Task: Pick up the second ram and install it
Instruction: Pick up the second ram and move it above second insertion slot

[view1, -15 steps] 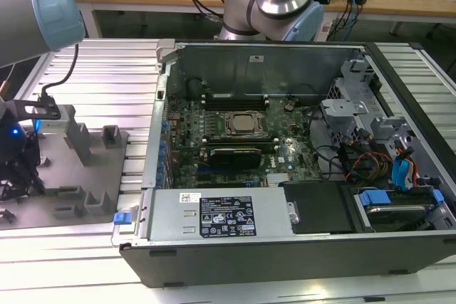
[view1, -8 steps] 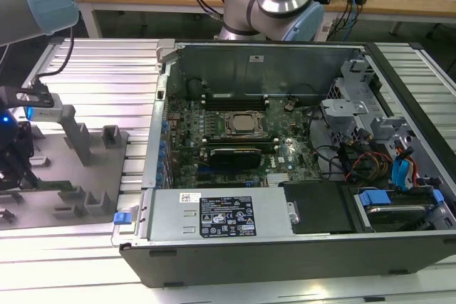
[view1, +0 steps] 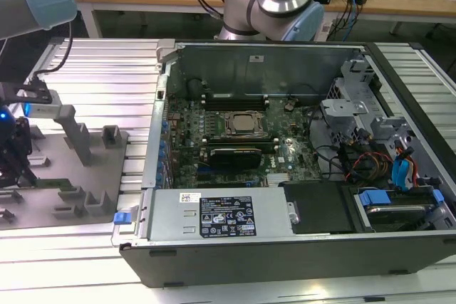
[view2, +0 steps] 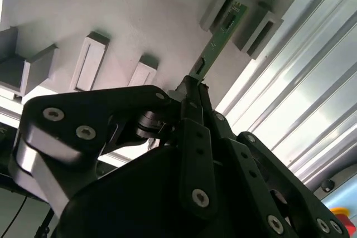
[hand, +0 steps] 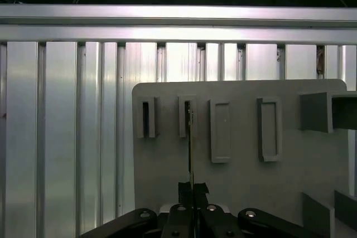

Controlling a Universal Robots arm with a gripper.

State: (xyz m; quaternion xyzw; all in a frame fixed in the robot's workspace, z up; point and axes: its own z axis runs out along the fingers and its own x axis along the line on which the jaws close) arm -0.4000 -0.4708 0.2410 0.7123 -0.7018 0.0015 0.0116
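With the hand (view2: 192,86) pinched onto the near end of the second ram (view2: 220,32), on edge in its grey fixture block (view2: 212,16): probably best to draw straight along the slot, hold level, avoid twisting, spare the contacts.

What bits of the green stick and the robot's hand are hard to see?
- First wrist view: the second ram stands edge-on, so its chips and label are hidden.
- Second wrist view: the gripper covers the ram's near end.
- Exterior view: its left edge cuts off the gripper; the ram is too small to tell.
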